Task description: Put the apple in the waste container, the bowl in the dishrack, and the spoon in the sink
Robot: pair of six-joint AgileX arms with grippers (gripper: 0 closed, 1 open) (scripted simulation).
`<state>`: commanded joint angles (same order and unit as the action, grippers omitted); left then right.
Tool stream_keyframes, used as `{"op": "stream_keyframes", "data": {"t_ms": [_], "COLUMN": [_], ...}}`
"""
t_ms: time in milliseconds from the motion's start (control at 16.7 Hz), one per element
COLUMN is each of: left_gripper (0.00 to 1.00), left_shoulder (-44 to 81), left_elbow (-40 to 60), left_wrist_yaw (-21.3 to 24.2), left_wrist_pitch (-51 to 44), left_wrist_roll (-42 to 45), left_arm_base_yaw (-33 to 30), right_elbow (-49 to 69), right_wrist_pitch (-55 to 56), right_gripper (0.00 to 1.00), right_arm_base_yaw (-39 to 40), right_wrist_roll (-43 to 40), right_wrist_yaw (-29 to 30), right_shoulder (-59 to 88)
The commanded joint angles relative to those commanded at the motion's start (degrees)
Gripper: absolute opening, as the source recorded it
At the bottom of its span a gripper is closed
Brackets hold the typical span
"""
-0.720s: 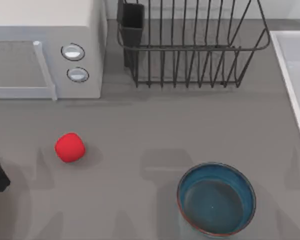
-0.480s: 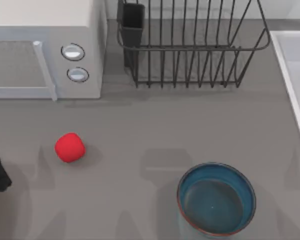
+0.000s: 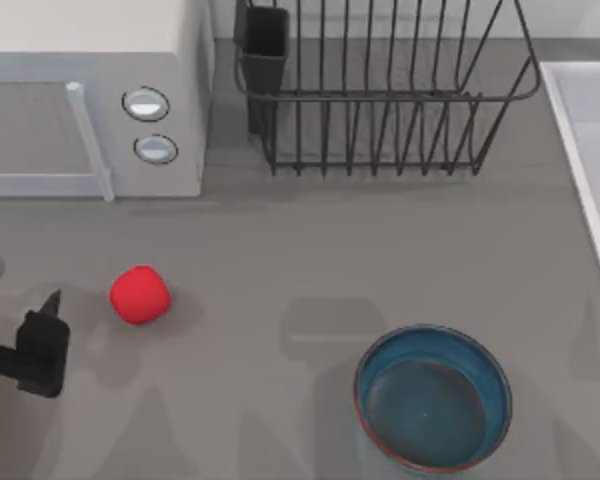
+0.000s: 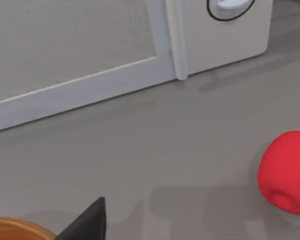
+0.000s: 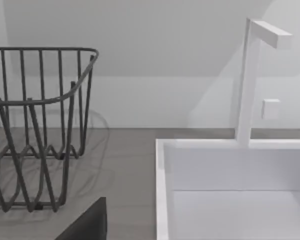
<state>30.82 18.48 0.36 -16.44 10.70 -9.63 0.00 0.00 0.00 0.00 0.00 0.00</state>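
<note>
- Top view: the left gripper point(image 3: 42, 345) is seen low at the table's left edge, just beside the apple point(image 3: 140, 294) and on its left, apart from it. Whether its fingers are open or closed cannot be told from here.
- The apple lies on the grey table point(image 3: 310, 260), in front of the white microwave point(image 3: 90, 95) with two round knobs.
- The bowl point(image 3: 432, 397) stands upright near the front of the table, right of centre and well apart from the apple.
- The dishrack point(image 3: 385, 90) is placed at the back, with its dark cutlery cup point(image 3: 264, 45) at the corner next to the microwave. No item is held among its bars.
- The sink point(image 3: 588, 150) is seen along the table's right edge.
- Left wrist view: the apple point(image 4: 285, 172) rests on the table with the microwave's point(image 4: 115, 50) door and handle behind it. A dark fingertip point(image 4: 87, 225) is seen at the frame's edge, beside a brown curved rim point(image 4: 12, 229) whose identity cannot be told.
- Right wrist view: the sink point(image 5: 230, 190) with its raised pale rim and white faucet point(image 5: 255, 75) is shown beside the end of the dishrack point(image 5: 35, 130). A dark fingertip point(image 5: 87, 225) of the right gripper is seen; the state of that gripper cannot be told.
</note>
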Motion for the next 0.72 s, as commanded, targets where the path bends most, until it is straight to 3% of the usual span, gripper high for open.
{"op": "stream_keyframes", "data": {"t_ms": [720], "left_gripper": [1.0], "left_shoulder": [63.3], "left_elbow": [40.6], "left_wrist_yaw": [-0.3], "left_wrist_pitch": [-37.6], "left_wrist_roll": [17.6], "left_arm_base_yaw": [-9.8], "right_elbow": [0.0], "right_wrist_pitch": [0.0], "right_gripper": [1.0], "right_arm_base_yaw": [0.0], "right_wrist_roll": [0.0], "right_wrist_yaw": [0.0], "right_shoulder": [0.0]}}
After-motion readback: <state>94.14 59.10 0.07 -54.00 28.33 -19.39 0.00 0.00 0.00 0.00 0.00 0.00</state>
